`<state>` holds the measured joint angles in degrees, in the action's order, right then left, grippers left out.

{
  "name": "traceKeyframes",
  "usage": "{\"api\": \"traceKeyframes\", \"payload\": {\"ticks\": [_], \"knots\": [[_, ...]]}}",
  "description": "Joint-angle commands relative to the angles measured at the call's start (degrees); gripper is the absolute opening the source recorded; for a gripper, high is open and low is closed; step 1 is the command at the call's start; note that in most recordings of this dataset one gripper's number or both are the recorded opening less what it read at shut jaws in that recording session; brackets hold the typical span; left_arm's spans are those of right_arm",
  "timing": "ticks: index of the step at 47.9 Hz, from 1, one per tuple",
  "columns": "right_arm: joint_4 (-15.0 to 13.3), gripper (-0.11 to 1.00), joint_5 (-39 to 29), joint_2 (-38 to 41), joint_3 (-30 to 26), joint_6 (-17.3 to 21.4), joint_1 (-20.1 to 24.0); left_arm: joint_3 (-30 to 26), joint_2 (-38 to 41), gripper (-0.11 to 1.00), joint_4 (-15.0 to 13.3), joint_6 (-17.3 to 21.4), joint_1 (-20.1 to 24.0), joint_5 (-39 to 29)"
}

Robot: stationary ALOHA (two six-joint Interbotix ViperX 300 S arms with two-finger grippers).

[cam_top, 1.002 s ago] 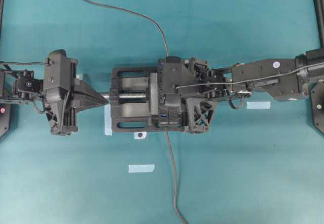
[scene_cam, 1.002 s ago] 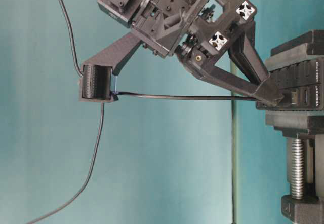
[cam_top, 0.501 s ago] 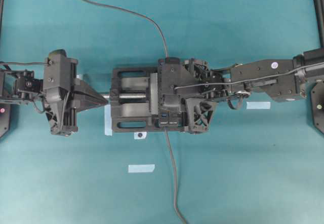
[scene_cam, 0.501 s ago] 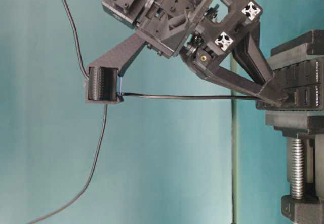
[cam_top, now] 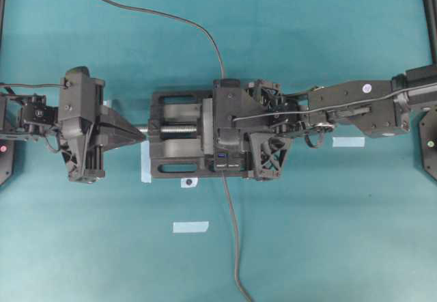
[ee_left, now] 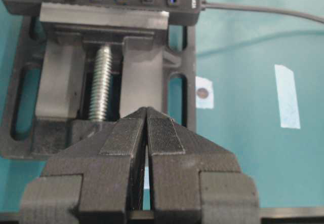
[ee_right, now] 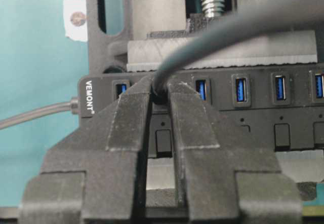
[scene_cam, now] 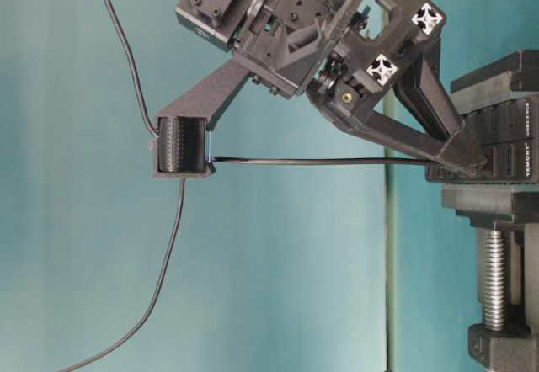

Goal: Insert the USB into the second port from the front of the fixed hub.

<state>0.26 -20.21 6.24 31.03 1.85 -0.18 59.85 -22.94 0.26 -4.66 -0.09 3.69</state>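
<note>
USB plug hidden between right hand's fingers.

The small black USB plug is hidden between the tips of the right claw; only its thin dark cable, blurred, emerges above them. The long black blue-ported hub runs off the frame's right edge beyond the claw.

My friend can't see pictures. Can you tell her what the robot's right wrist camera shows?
The right pincer is shut on a dark cable, pressing its plug end against the black hub between two blue ports near the hub's labelled end. The hub sits in a black vise on the teal table.
</note>
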Motion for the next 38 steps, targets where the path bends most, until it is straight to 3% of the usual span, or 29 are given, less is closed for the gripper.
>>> {"api": "traceKeyframes", "payload": {"ticks": [1, 38], "knots": [[0.18, 0.07, -1.14, 0.70, 0.35, 0.18, 0.35, -1.41, -0.18, 0.00, 0.09, 0.00, 0.00, 0.53], [0.09, 0.12, -3.52, -0.26, -2.02, 0.44, -0.09, -1.49, -0.09, 0.00, 0.09, 0.00, 0.00, 0.53]]}}
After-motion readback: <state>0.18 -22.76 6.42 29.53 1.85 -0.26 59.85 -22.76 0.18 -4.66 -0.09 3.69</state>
